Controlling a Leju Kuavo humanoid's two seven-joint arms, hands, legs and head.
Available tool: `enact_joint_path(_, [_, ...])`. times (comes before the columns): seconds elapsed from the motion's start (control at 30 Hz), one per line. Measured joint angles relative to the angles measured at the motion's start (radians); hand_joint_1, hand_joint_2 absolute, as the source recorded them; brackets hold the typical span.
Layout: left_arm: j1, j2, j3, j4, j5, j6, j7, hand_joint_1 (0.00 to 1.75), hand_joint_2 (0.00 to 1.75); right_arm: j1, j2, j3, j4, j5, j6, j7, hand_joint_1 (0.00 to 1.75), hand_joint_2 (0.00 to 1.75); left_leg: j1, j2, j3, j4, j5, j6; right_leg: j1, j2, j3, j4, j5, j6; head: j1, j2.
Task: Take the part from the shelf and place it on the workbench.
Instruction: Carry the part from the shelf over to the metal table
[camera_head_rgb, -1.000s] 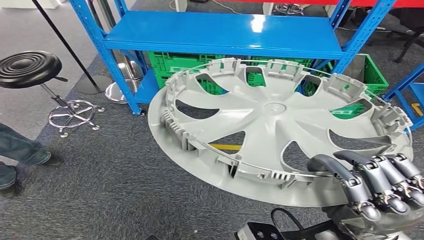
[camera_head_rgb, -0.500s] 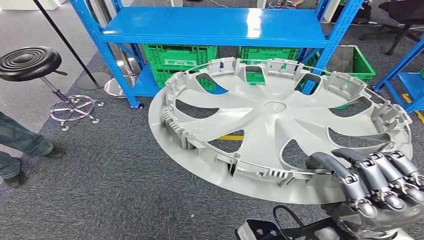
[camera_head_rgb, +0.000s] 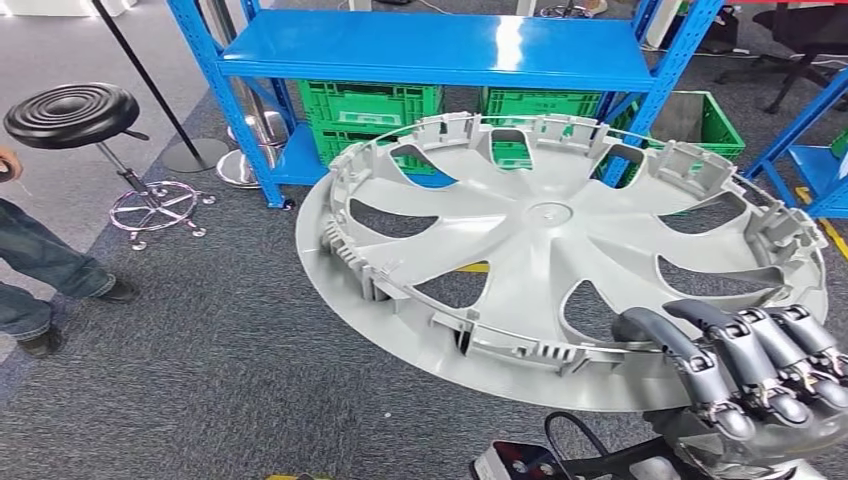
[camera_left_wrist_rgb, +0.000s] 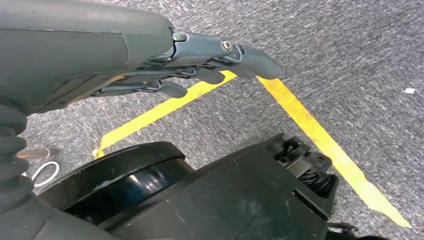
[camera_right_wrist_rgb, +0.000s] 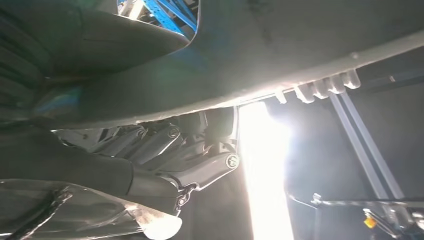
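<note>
Right hand grips wheel cover rim | left hand empty

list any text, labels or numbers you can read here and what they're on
None can be read.
The grey wheel cover held by the right hand shows no legible marking.
The green crates under the blue shelf have moulded faces too small to read.
The yellow floor tape is plain.

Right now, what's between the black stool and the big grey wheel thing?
In the head view, bare grey carpet, plus a leg of the blue shelf, lies between the stool and the wheel cover held by the right hand.
</note>
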Motion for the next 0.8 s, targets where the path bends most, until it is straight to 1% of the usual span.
enact_joint_path(0.03, [0.0, 0.0, 0.0, 0.0, 0.0, 0.0, -0.001, 0.0, 1.75, 0.0, 0.0, 0.0, 0.0, 0.0, 0.0, 0.0, 1.75, 1.75, -0.002, 0.0, -0.004, 0.005, 0.003, -0.005, 0.001, 0.001, 0.01, -0.02, 0.001, -0.005, 0.0, 0.0])
enact_joint_path(0.1, [0.0, 0.0, 0.0, 0.0, 0.0, 0.0, -0.003, 0.0, 1.75, 0.001, 0.0, -0.001, -0.001, 0.0, 0.0, 0.001, 1.75, 1.75, -0.003, 0.0, -0.011, 0.008, 0.011, -0.015, 0.002, 0.002, 0.006, -0.018, 0.008, -0.018, -0.001, 0.0])
enact_joint_path(0.13, [0.0, 0.001, 0.0, 0.0, -0.001, -0.001, -0.005, 0.0, 1.75, 0.001, 0.0, -0.002, -0.001, 0.0, 0.0, 0.001, 1.75, 1.75, -0.002, -0.001, -0.014, 0.012, 0.008, -0.021, 0.001, 0.001, 0.003, -0.018, 0.012, -0.024, -0.001, 0.0])
enact_joint_path(0.17, [0.0, 0.001, 0.0, 0.0, -0.001, -0.001, -0.006, 0.0, 1.75, 0.0, 0.0, -0.002, -0.001, 0.0, 0.0, 0.002, 1.75, 1.75, 0.0, -0.002, -0.02, 0.026, -0.005, -0.027, 0.0, 0.0, 0.001, -0.019, 0.016, -0.03, -0.002, 0.0])
enact_joint_path(0.2, [0.0, 0.001, 0.0, 0.0, -0.001, -0.001, -0.009, 0.0, 1.75, 0.0, 0.0, -0.002, -0.001, 0.001, 0.0, 0.003, 1.75, 1.75, 0.002, -0.003, -0.034, 0.061, -0.031, -0.033, -0.002, -0.001, -0.001, -0.021, 0.021, -0.037, -0.005, 0.0])
enact_joint_path(0.23, [0.0, 0.001, 0.0, 0.0, -0.001, -0.001, -0.011, 0.0, 1.75, 0.0, 0.0, -0.002, -0.001, 0.001, 0.0, 0.004, 1.75, 1.75, 0.004, -0.004, -0.056, 0.118, -0.068, -0.039, -0.003, -0.003, -0.005, -0.021, 0.024, -0.041, -0.007, 0.0])
enact_joint_path(0.27, [0.001, 0.002, 0.0, 0.0, -0.001, -0.001, -0.012, 0.0, 1.75, 0.0, 0.0, -0.002, -0.001, 0.001, 0.0, 0.005, 1.75, 1.75, 0.006, -0.004, -0.084, 0.188, -0.106, -0.043, -0.002, -0.003, -0.01, -0.02, 0.027, -0.044, -0.01, 0.0])
enact_joint_path(0.3, [0.001, 0.002, 0.0, 0.0, -0.002, -0.002, -0.013, 0.0, 1.75, 0.0, 0.0, -0.002, -0.001, 0.001, 0.0, 0.007, 1.75, 1.75, 0.008, -0.004, -0.109, 0.255, -0.135, -0.046, -0.002, -0.004, -0.016, -0.02, 0.03, -0.045, -0.011, 0.0])
enact_joint_path(0.33, [0.002, 0.002, 0.0, 0.0, -0.002, -0.002, -0.014, 0.0, 1.75, 0.0, 0.0, -0.002, -0.001, 0.001, 0.0, 0.008, 1.75, 1.75, 0.009, -0.004, -0.122, 0.295, -0.148, -0.047, -0.002, -0.004, -0.021, -0.019, 0.033, -0.045, -0.011, 0.0])
enact_joint_path(0.37, [0.003, 0.002, 0.0, 0.0, -0.002, -0.002, -0.014, 0.0, 1.75, 0.0, 0.0, -0.002, -0.001, 0.001, 0.0, 0.01, 1.75, 1.75, 0.01, -0.004, -0.117, 0.297, -0.14, -0.047, -0.002, -0.003, -0.024, -0.018, 0.036, -0.045, -0.012, 0.0])
enact_joint_path(0.4, [0.003, 0.002, 0.0, 0.0, -0.002, -0.002, -0.014, 0.0, 1.75, 0.0, 0.0, -0.002, -0.001, 0.001, 0.0, 0.012, 1.75, 1.75, 0.011, -0.004, -0.093, 0.259, -0.115, -0.045, -0.002, -0.003, -0.026, -0.017, 0.037, -0.044, -0.012, 0.0])
enact_joint_path(0.43, [0.003, 0.002, 0.0, 0.0, -0.002, -0.002, -0.015, 0.0, 1.75, 0.0, 0.0, -0.002, -0.001, 0.001, 0.0, 0.015, 1.75, 1.75, 0.012, -0.004, -0.055, 0.191, -0.081, -0.042, -0.002, -0.003, -0.027, -0.016, 0.038, -0.042, -0.012, 0.0])
enact_joint_path(0.47, [0.002, 0.003, 0.0, 0.0, -0.002, -0.002, -0.015, 0.0, 1.75, 0.0, 0.0, -0.002, -0.001, 0.001, 0.0, 0.019, 1.75, 1.75, 0.011, -0.004, -0.017, 0.12, -0.054, -0.039, 0.0, -0.002, -0.027, -0.016, 0.04, -0.04, -0.013, 0.0])
enact_joint_path(0.5, [0.002, 0.003, 0.0, 0.0, -0.002, -0.002, -0.016, 0.0, 1.75, -0.001, 0.0, -0.002, -0.001, 0.001, 0.0, 0.022, 1.75, 1.75, 0.01, -0.005, 0.013, 0.059, -0.036, -0.035, 0.002, -0.002, -0.03, -0.014, 0.041, -0.037, -0.013, 0.0])
enact_joint_path(0.53, [0.001, 0.003, 0.0, 0.0, -0.002, -0.002, -0.016, 0.0, 1.75, -0.002, 0.0, -0.002, -0.001, 0.001, 0.0, 0.025, 1.75, 1.75, 0.01, -0.006, 0.028, 0.021, -0.029, -0.033, 0.004, -0.001, -0.035, -0.011, 0.041, -0.035, -0.014, 0.0])
enact_joint_path(0.6, [0.001, 0.002, 0.0, 0.0, -0.002, -0.003, -0.017, 0.0, 1.75, -0.003, 0.0, -0.002, -0.001, 0.001, 0.0, 0.029, 1.75, 1.75, 0.009, -0.006, 0.028, 0.002, -0.03, -0.032, 0.007, -0.002, -0.045, -0.007, 0.044, -0.035, -0.013, 0.0])
enact_joint_path(0.67, [0.002, 0.002, 0.0, 0.0, -0.003, -0.004, -0.017, 0.0, 1.75, -0.003, 0.0, -0.002, -0.001, 0.001, 0.0, 0.032, 1.75, 1.75, 0.007, -0.007, 0.023, 0.002, -0.027, -0.029, 0.006, -0.002, -0.047, -0.01, 0.048, -0.036, -0.013, 0.0])
enact_joint_path(0.8, [0.002, 0.001, 0.0, 0.0, -0.003, -0.005, -0.017, 0.0, 1.75, -0.004, 0.0, -0.002, -0.001, 0.001, 0.0, 0.041, 1.75, 1.75, 0.003, -0.006, 0.019, 0.003, -0.023, -0.021, 0.001, -0.002, -0.047, -0.019, 0.057, -0.024, -0.013, 0.0])
